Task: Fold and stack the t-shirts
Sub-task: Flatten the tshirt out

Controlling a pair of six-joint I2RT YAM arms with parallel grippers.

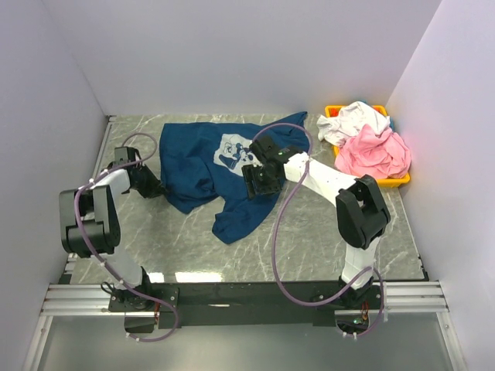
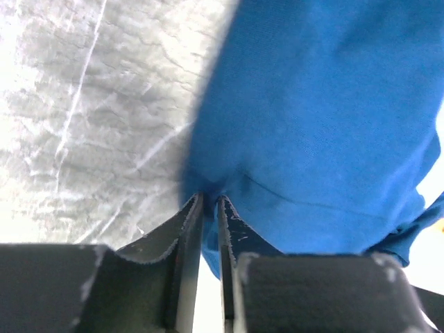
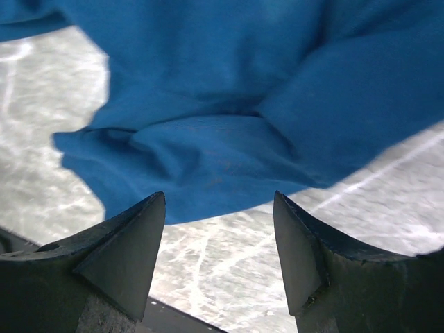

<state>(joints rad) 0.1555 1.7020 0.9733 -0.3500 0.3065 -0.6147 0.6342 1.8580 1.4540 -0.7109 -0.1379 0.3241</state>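
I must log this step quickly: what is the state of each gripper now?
Left gripper: closed on the edge of the dark navy blue cloth t-shirt.
Right gripper: open, holding nothing, above the same t-shirt.

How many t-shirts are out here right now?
3. The navy blue t-shirt lies loosely spread on the table; the pink t-shirt and the white t-shirt sit crumpled in the yellow bin, far right. Others may hide beneath them.

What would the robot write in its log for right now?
in work: navy t-shirt | left gripper: pinching its edge | right gripper: open over its lower part | pink t-shirt, white t-shirt: in yellow bin
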